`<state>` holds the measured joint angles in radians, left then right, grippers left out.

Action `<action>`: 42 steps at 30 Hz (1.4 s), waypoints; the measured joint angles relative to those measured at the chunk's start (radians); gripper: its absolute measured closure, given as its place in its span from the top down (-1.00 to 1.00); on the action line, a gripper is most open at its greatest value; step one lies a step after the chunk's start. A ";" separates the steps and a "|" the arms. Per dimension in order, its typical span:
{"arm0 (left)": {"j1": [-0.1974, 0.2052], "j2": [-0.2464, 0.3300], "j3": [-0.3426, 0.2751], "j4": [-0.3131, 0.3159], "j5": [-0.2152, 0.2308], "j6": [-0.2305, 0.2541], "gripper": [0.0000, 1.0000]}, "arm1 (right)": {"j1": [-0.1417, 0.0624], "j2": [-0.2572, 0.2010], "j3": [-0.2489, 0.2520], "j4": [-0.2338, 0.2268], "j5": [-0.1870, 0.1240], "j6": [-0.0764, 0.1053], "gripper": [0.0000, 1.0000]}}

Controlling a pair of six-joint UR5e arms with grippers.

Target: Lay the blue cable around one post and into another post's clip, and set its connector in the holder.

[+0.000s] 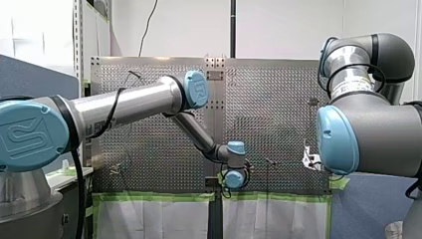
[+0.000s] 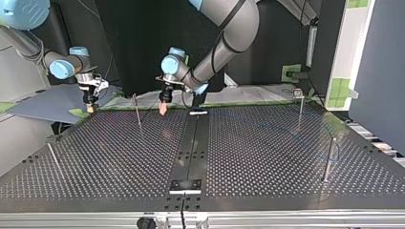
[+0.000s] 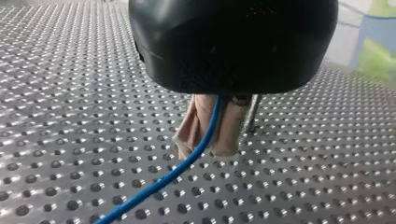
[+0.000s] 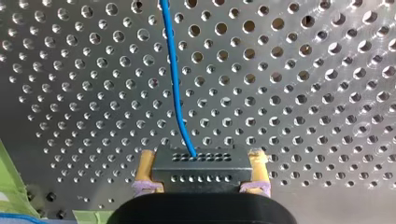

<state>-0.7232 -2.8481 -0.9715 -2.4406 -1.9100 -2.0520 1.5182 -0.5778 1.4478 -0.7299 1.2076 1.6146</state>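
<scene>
So, my left gripper (image 3: 208, 147) has its pads pinched on the cable (image 3: 156, 183) just above the table (image 3: 70, 93). My right gripper (image 4: 201, 173) clamps the connector (image 4: 201, 162) between yellow pads, cable leading off ahead.

We find the blue cable (image 3: 196, 149) running up between the pads of our left pincer (image 3: 205, 150). Its upper run is hidden by the black housing, and its lower run is cut off at the edge. The connector (image 4: 201, 168) is partly hidden behind our right pincer (image 4: 202, 161). Across the tabletop (image 2: 286, 167), the top view shows the cable too faintly to trace.
</scene>
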 joint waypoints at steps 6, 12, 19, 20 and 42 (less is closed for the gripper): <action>0.000 0.001 -0.007 -0.034 0.047 0.042 -0.34 | 0.000 0.002 0.000 0.016 -0.003 -0.007 -1.00; 0.001 0.003 -0.016 -0.086 0.066 0.062 0.36 | 0.002 0.004 0.000 0.034 -0.003 -0.018 -1.00; -0.003 0.040 -0.034 -0.150 0.099 0.103 0.98 | 0.007 0.005 0.000 0.043 -0.003 -0.018 -1.00; -0.004 0.048 -0.041 -0.160 0.100 0.111 0.98 | 0.007 0.005 0.000 0.045 -0.003 -0.018 -1.00; -0.045 0.178 -0.226 -0.324 0.104 0.285 0.98 | 0.012 0.009 0.000 0.060 -0.002 -0.013 -1.00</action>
<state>-0.7683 -2.6702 -1.1977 -2.7649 -1.8060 -1.7674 1.5304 -0.5686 1.4475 -0.6696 1.2058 1.6018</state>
